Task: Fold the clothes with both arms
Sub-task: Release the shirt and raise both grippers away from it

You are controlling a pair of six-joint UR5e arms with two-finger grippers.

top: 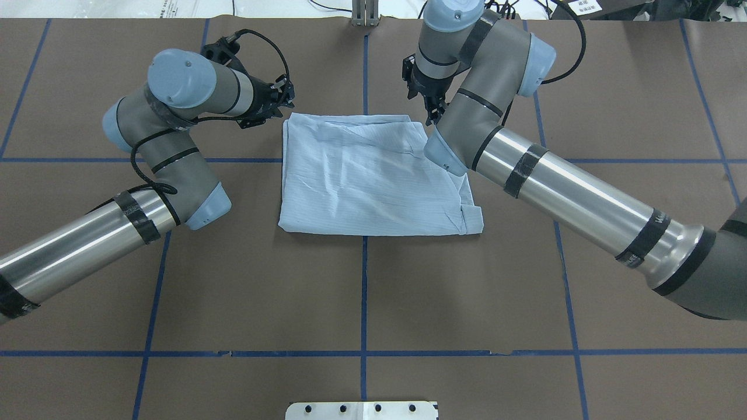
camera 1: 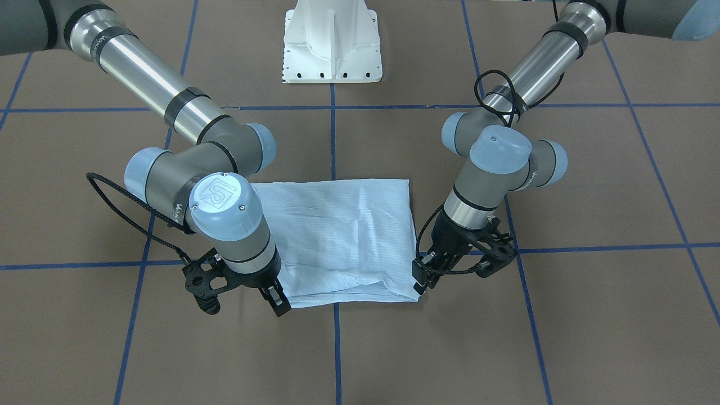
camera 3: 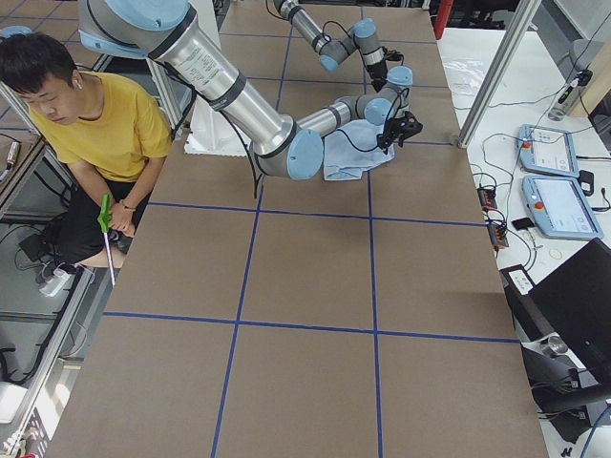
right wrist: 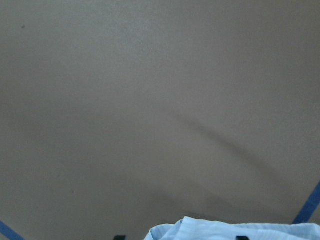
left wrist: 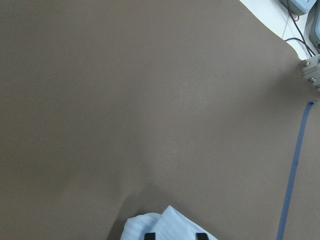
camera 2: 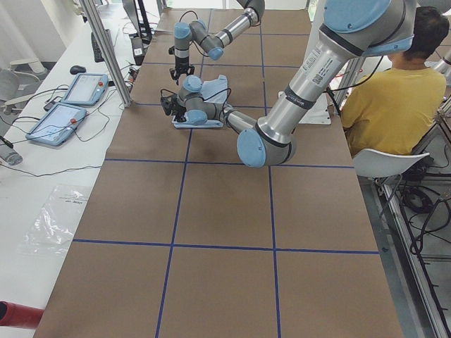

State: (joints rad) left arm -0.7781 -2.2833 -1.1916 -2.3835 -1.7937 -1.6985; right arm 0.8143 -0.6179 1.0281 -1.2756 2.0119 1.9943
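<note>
The pale-blue striped shirt (camera 1: 343, 230) lies folded into a rough rectangle on the brown table, and it also shows in the overhead view (top: 373, 175). My left gripper (camera 1: 421, 279) is low at the shirt's far left corner (top: 286, 100). In the left wrist view its fingertips (left wrist: 148, 235) stand apart with a shirt corner (left wrist: 170, 224) between them. My right gripper (camera 1: 277, 299) is at the far right corner (top: 430, 111). In the right wrist view its fingertips (right wrist: 242, 237) stand wide apart over the shirt's edge (right wrist: 225, 230). Both look open.
The white ribbed pedestal (camera 1: 332, 45) stands at the robot's side of the table. Blue tape lines (top: 364, 291) cross the brown table cover. A person in yellow (camera 2: 387, 105) sits beside the table. Teach pendants (camera 2: 70, 98) lie on the white side table.
</note>
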